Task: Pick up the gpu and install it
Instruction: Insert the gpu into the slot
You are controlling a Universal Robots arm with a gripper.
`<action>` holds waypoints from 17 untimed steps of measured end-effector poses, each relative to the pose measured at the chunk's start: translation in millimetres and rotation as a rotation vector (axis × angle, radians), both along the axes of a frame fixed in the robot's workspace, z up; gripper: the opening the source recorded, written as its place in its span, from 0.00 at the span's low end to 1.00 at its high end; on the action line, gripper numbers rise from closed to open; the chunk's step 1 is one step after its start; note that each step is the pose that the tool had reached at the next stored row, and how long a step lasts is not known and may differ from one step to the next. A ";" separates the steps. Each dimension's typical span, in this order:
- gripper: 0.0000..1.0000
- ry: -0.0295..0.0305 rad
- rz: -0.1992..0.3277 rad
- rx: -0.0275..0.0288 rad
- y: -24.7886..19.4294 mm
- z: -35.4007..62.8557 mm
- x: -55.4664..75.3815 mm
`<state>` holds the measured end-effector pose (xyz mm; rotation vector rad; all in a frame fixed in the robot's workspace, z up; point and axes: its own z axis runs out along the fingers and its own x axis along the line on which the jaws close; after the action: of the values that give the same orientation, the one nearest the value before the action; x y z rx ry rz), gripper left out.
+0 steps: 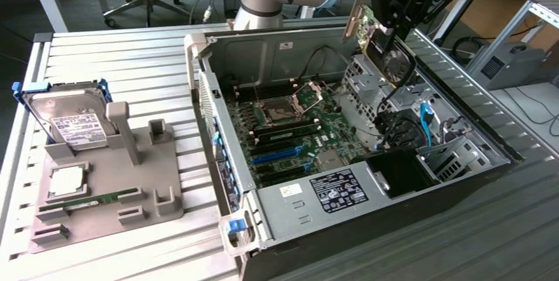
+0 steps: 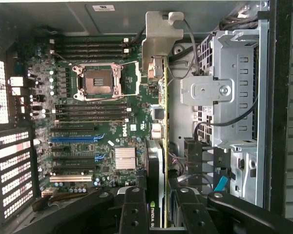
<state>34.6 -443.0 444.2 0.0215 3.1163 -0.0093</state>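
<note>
My arm reaches in from far edge, wrist tipped down over open computer case. My gripper part-closed, clamping gpu on edge, above case's far corner, exterior view's right, beside drive cage, clear of motherboard.

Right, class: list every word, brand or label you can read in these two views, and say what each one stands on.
"ROBOTIQ": on the gripper.
"NVIDIA", with further letters cut off: on the gpu.
"DELL": on the motherboard.
Too small to read: the hard drive label, the black sticker and the white sticker in the case.
</note>
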 end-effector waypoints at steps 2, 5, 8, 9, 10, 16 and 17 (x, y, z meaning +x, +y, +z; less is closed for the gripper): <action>0.27 0.0000 0.021 -0.0010 0.0 -0.1 0.0; 0.27 0.0000 0.052 -0.0021 0.1 0.0 0.0; 0.27 0.0000 0.096 -0.0054 0.1 -0.1 0.0; 0.27 0.0001 0.109 -0.0069 0.1 -0.1 0.0; 0.27 0.0001 0.120 -0.0079 0.1 -0.1 0.0; 0.27 0.0004 0.208 -0.0185 0.2 -0.1 0.0; 0.27 0.0005 0.223 -0.0206 0.2 -0.1 0.0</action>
<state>34.6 -442.8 444.1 -0.3255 3.0990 -0.0369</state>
